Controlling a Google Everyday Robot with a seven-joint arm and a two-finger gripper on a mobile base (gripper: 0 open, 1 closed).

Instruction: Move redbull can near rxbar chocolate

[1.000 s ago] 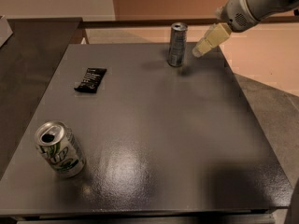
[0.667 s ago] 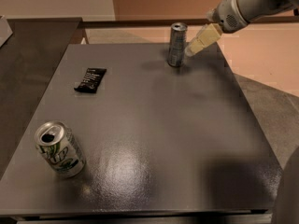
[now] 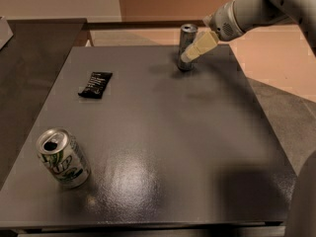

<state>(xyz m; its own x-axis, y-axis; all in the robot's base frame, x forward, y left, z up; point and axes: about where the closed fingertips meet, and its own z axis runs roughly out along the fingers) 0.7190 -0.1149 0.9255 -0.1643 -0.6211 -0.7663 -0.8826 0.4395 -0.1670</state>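
The redbull can (image 3: 185,35) stands upright near the far edge of the dark grey table (image 3: 173,132), right of centre. My gripper (image 3: 187,57) reaches in from the upper right, and its cream tip lies across the can's right side and lower part. The rxbar chocolate (image 3: 95,84) lies flat on the table's left part, well to the left of the can and nearer to me. Nothing is lifted; the can rests on the table.
A wider silver can with green markings (image 3: 62,158) stands upright at the table's near left. A darker counter (image 3: 29,48) adjoins the table on the left. The table's right edge drops to a grey floor (image 3: 286,112).
My gripper has moved left and down from beside the can until it overlaps the can's right side. The can, the bar and the green can have not moved.
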